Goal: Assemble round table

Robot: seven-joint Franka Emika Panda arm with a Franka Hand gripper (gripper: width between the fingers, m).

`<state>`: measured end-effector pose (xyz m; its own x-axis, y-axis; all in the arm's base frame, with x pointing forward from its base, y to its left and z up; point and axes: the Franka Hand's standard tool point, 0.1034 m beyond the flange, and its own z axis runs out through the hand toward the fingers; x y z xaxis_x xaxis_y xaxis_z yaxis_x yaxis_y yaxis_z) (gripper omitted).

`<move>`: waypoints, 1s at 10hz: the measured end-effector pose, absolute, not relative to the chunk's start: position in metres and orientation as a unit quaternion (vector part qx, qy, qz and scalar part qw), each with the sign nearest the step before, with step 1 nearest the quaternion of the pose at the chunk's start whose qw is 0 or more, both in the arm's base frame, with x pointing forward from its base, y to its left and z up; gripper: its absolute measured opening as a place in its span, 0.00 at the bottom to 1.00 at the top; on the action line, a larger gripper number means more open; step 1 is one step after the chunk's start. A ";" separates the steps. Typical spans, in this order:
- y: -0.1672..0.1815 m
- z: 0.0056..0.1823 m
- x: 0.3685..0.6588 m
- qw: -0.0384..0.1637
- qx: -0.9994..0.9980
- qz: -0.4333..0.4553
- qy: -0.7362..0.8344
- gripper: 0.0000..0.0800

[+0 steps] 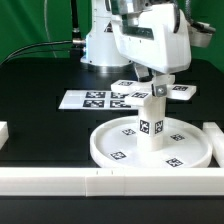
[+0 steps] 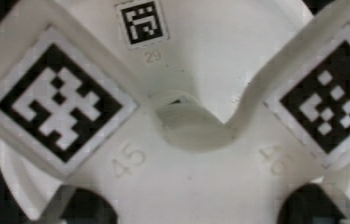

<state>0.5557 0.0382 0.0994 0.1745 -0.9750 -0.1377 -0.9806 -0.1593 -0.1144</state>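
Note:
The large white round disc [image 1: 118, 150] lies on the black table near the front. The thick white cylinder [image 1: 152, 125] stands upright at the disc's centre, with tags on its side. My gripper [image 1: 155, 93] comes down from above and is shut on a white tagged part on the cylinder's top. In the wrist view the white tagged part [image 2: 198, 170] fills the space between my dark fingertips [image 2: 87, 206], and my gripper [image 2: 207, 208] clasps it from both sides. Big tags show to either side of a small hollow [image 2: 197, 126]. The white tagged part [image 1: 182, 92] is in the gripper's grasp, its shape unclear.
The marker board [image 1: 95, 98] lies flat behind the disc. A long white rail [image 1: 70, 181] runs along the front, with short white rails at the exterior view's left [image 1: 4, 133] and right [image 1: 215, 135]. The arm's white base [image 1: 100, 45] stands at the back.

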 end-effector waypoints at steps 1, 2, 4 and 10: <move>0.038 0.100 0.556 0.088 -0.733 0.017 0.675 0.55; 0.038 0.100 0.557 0.088 -0.723 0.016 0.685 0.55; 0.037 0.100 0.558 0.091 -0.703 0.019 0.705 0.55; 0.048 0.121 0.564 0.099 -0.749 0.025 0.655 0.81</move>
